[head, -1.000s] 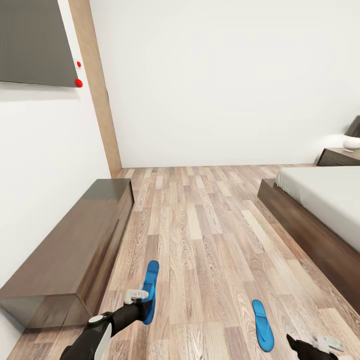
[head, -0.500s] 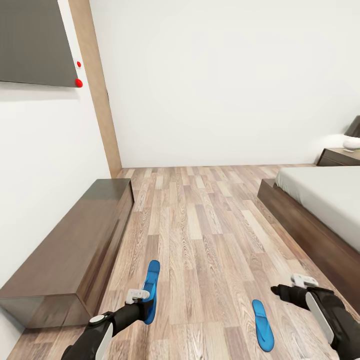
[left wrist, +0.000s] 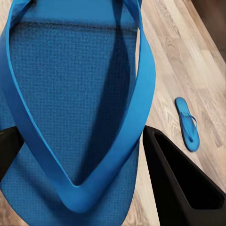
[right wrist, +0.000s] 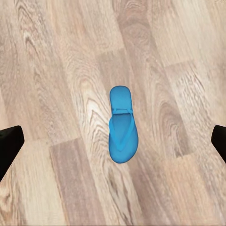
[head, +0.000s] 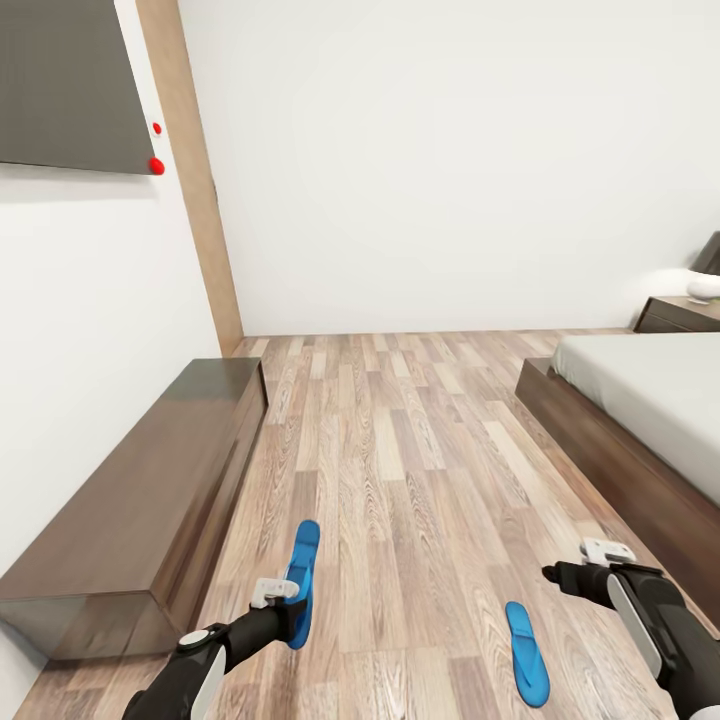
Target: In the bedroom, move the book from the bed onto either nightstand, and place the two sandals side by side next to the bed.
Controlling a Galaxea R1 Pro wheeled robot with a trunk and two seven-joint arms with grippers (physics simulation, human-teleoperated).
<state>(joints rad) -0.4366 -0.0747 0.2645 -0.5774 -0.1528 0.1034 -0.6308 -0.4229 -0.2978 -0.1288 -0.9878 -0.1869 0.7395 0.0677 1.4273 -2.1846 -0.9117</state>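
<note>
The left gripper (head: pixel 283 592) is clamped on one sandal (head: pixel 300 580), lifted off the floor (head: pixel 400 480) near the bench (head: pixel 150 500); the wrist view has its fingers (left wrist: pixel 181 181) at either edge of the sole. The other sandal (head: pixel 526 651) lies flat on the floor, apart from the bed (head: pixel 640 420), below the right gripper (head: pixel 565 578), whose fingers stand spread wide. It looks light and flexible, probably floppy if pinched at one end; gripping the sole edgewise near the middle seems safest. No writing or brand is legible anywhere. The nightstand (head: pixel 678 313) stands beyond the bed.
</note>
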